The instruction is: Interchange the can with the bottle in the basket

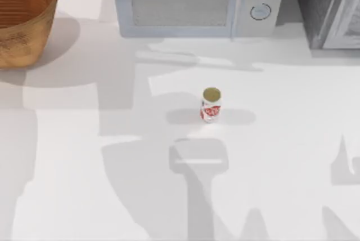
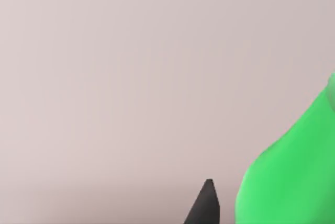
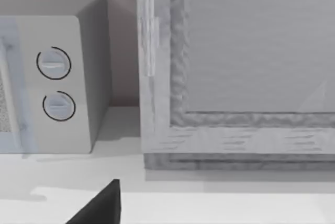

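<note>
The can (image 1: pixel 211 105), white with red markings and a dull gold top, stands upright near the middle of the table. The wicker basket (image 1: pixel 22 24) sits at the far left corner; the part of its ribbed inside that shows holds nothing. In the left wrist view the bright green bottle (image 2: pixel 293 171) hangs close to the camera against a plain pale wall, with my left gripper (image 2: pixel 246 208) shut on it and one dark fingertip (image 2: pixel 208 198) beside it. My right gripper (image 3: pixel 104 203) hovers over the table's far right, facing the grey framed cabinet.
A grey microwave (image 1: pixel 197 1) stands along the back edge, its two dials (image 3: pixel 55 82) seen in the right wrist view. A grey framed cabinet (image 1: pixel 332 7) fills the back right corner. Arm shadows lie across the table's front half.
</note>
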`<action>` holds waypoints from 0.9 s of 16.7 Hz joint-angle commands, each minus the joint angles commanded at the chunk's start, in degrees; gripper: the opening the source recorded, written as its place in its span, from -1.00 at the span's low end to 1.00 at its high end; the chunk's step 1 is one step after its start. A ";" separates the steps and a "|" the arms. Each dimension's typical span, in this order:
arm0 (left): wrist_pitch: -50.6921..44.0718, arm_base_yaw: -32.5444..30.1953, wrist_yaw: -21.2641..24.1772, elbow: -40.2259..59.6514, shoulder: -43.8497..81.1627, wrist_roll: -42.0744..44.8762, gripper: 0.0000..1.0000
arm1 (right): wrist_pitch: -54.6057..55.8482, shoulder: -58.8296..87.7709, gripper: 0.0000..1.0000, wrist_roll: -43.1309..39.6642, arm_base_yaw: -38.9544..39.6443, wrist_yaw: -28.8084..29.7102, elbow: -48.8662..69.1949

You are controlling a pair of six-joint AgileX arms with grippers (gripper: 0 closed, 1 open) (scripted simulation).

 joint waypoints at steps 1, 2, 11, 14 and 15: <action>0.11 -0.03 -0.01 0.09 0.12 0.00 -1.00 | 0.00 0.00 1.00 0.00 0.00 0.00 0.00; 0.11 -0.03 -0.01 0.09 0.12 0.00 -1.00 | 0.00 0.00 1.00 0.00 0.00 0.00 0.00; 0.11 -0.03 -0.01 0.09 0.12 0.00 0.06 | 0.00 0.00 1.00 0.00 0.00 0.00 0.00; 0.11 -0.03 -0.01 0.09 0.12 0.00 0.51 | 0.00 0.00 1.00 0.00 0.00 0.00 0.00; 0.11 -0.03 -0.01 0.09 0.12 0.00 0.66 | 0.00 0.00 1.00 0.00 0.00 0.00 0.00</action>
